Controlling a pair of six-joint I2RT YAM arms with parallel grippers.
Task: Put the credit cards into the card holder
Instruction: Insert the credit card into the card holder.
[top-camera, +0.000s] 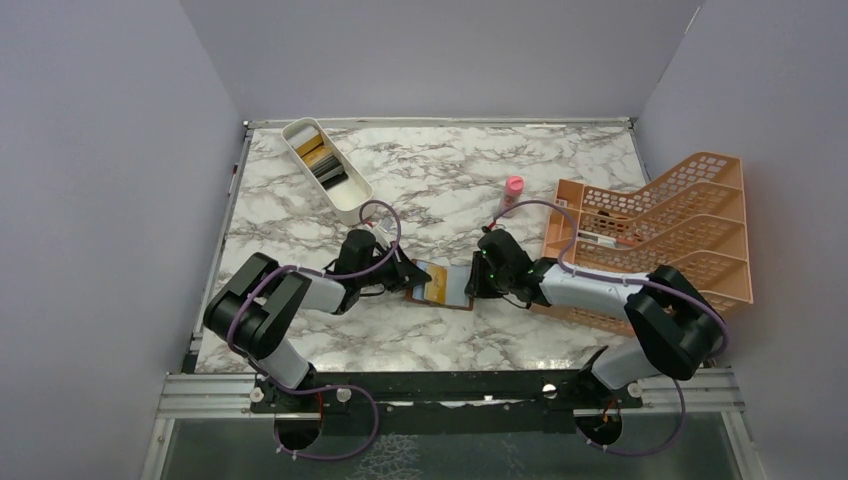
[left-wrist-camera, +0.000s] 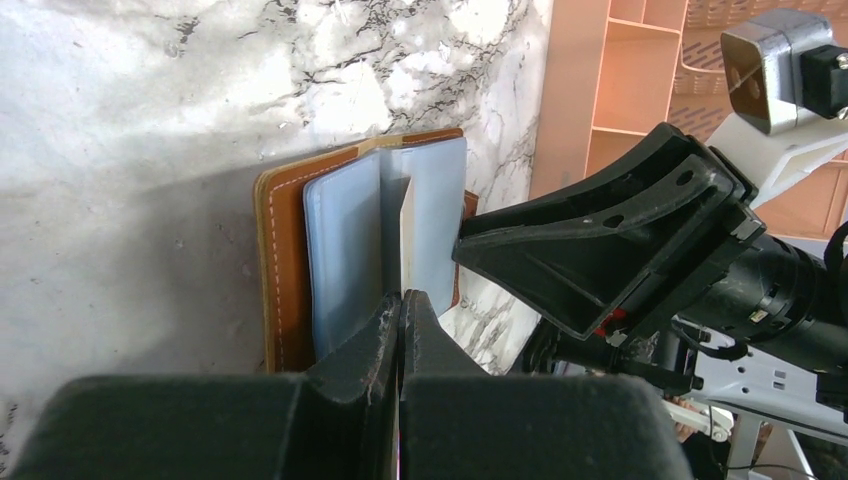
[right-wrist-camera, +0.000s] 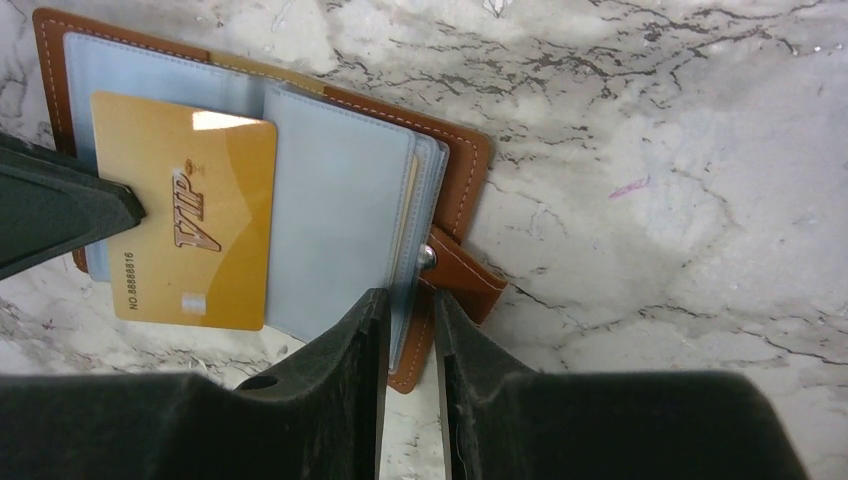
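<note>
The card holder (top-camera: 458, 288) is lying open on the table (top-camera: 430, 190), sitting between the left gripper (top-camera: 408, 278) and the right gripper (top-camera: 478, 282). A VIP card (right-wrist-camera: 185, 240) is lying over its left side (left gripper's pinching it). Tray (top-camera: 350, 203) holding more cards (top-camera: 322, 160) is sitting back left, lattice rack (top-camera: 660, 240) off right.

Walls (top-camera: 420, 50): plain pale lilac-grey panels at the left, the back and the right.
Tabletop (top-camera: 450, 180): white marble pattern with grey veins.
Near edge: a metal rail (top-camera: 200, 395) runs across.
Light: bright, with glare patches on the marble.
</note>
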